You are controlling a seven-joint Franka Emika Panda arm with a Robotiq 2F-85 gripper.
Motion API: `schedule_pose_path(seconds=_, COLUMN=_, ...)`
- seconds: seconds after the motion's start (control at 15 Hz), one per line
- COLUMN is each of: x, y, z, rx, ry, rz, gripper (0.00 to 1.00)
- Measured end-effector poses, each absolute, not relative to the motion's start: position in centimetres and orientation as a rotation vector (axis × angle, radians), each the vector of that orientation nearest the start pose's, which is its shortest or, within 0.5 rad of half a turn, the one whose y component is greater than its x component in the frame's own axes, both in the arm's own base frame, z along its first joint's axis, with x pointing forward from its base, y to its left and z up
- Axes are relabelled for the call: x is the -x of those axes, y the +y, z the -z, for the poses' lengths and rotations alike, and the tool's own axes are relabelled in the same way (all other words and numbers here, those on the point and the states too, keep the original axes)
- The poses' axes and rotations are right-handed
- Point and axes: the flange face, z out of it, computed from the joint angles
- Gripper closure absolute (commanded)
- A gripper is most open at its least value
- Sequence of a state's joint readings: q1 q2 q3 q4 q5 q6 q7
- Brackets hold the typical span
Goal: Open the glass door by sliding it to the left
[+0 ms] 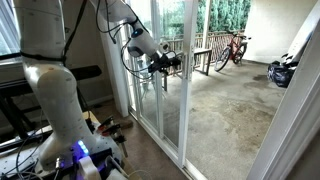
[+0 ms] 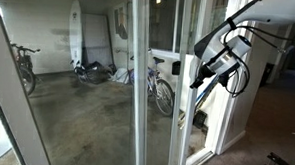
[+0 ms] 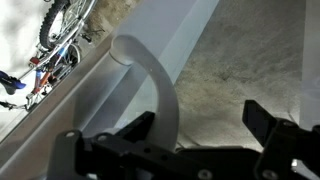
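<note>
Gripper point(image 3: 195, 135) is nearest in the wrist view. The jaws are apart and straddle the handle point(image 3: 150, 75). The D-loop runs down between the fingers point(image 3: 135, 130), close to the one on the picture's left. Can't tell if there's contact, and nothing is clamped yet.

The glass door point(image 3: 190, 30) is right ahead of the wrist, with the handle sitting on its white upright edge. Through the pane, on the far side, are a bicycle point(image 3: 55, 30) and the patio floor point(image 3: 240, 60). In an exterior view the arm point(image 1: 140, 40) reaches the door at about mid height. Can't tell from any view whether the panel is already cracked open.

Handling, my read:
- A floor-to-ceiling panel is probably heavy, and the track likely sticks before it rolls.
- The frame is stiff and the glass is fragile, so don't push on the pane.
- The handle looks smooth and probably slippery. Close on the loop, or hook a finger behind it.
- Pull left, straight along the track. Off-axis force will likely bind it or the grip will slide off.
</note>
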State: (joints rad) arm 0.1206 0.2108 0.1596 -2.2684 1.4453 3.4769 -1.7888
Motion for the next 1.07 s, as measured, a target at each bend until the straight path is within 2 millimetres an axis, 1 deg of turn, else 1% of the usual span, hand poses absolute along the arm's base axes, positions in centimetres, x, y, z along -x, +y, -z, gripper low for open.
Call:
schedule_pose_path(seconds=0.2, x=-51.72, y=3.55, z=-32.34, rx=3.126, ry=-0.815, rz=1.178, gripper=0.00)
schedule_pose_path(seconds=0.33, x=-51.73, y=3.84, z=-32.37, rx=3.121, ry=-0.822, rz=1.180, gripper=0.00)
schedule_pose_path(seconds=0.67, x=-51.74, y=3.90, z=-32.38, rx=3.119, ry=-0.824, rz=1.180, gripper=0.00)
schedule_pose_path(seconds=0.8, x=-51.54, y=3.66, z=-32.02, rx=3.122, ry=-0.820, rz=1.164, gripper=0.00)
schedule_pose_path(seconds=1.07, x=-51.75, y=3.80, z=-31.46, rx=3.121, ry=-0.830, rz=1.149, gripper=0.00)
